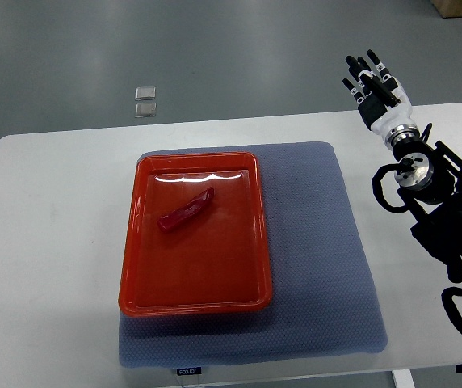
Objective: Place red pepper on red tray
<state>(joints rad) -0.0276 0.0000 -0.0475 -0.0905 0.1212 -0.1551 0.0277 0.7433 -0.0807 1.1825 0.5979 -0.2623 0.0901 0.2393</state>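
Inside the red tray (195, 297), toward its far half, the red pepper (186, 210) lay slanted, far end tilted right. Right hand (372, 81) hovered beyond the desk (45, 242), fingers spread, empty.

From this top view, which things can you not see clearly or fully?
- Left arm: only a dark sliver shows at the left edge.
- Right hand: the palm side is turned away, though the fingers are spread and hold nothing.
- Right arm: cut off by the right edge.
- Red pepper on the red tray: glare on the tray blurs its upper tip.
- Label at the mat's front edge: too small to read.
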